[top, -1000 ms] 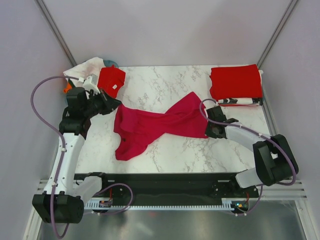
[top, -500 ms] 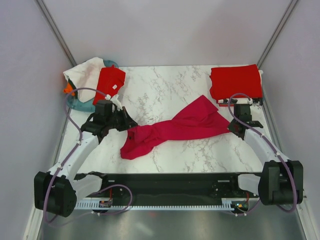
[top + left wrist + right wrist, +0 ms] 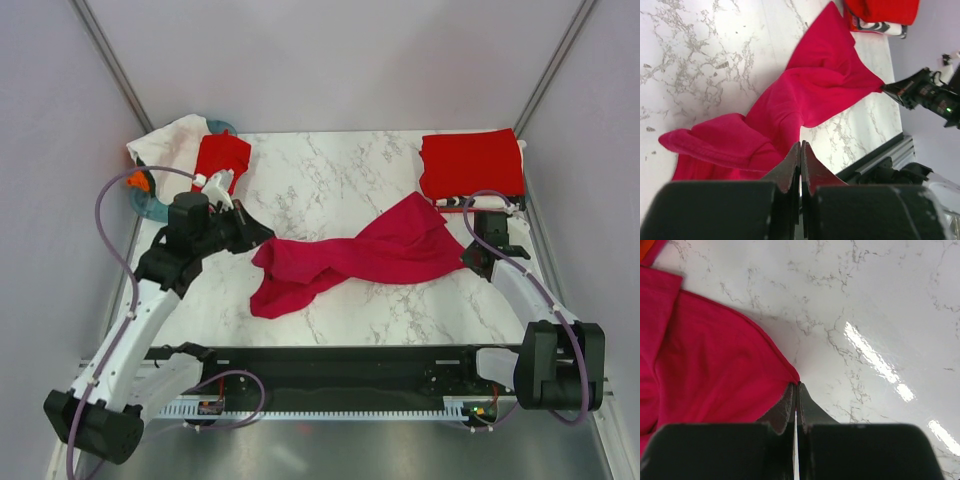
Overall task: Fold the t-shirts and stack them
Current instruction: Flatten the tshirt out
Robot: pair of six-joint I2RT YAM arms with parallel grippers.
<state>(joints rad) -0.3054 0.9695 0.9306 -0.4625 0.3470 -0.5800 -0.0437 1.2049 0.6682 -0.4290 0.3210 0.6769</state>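
The crimson-magenta t-shirt lies twisted and stretched across the marble table, and also shows in the left wrist view. My left gripper is shut on nothing above its bunched left end, jaws closed together. My right gripper is shut on the shirt's right corner, and its hem runs away from the tips. A folded bright red t-shirt lies on a black-and-white one at the back right.
A round teal basket stands at the back left with white, red and orange shirts in and over it. Grey walls close in both sides. A black rail runs along the near edge.
The right gripper has pulled the shirt's corner rightward towards the table's right side. The left gripper has come in from the basket side towards the shirt's left end. The shirt is now drawn out long.
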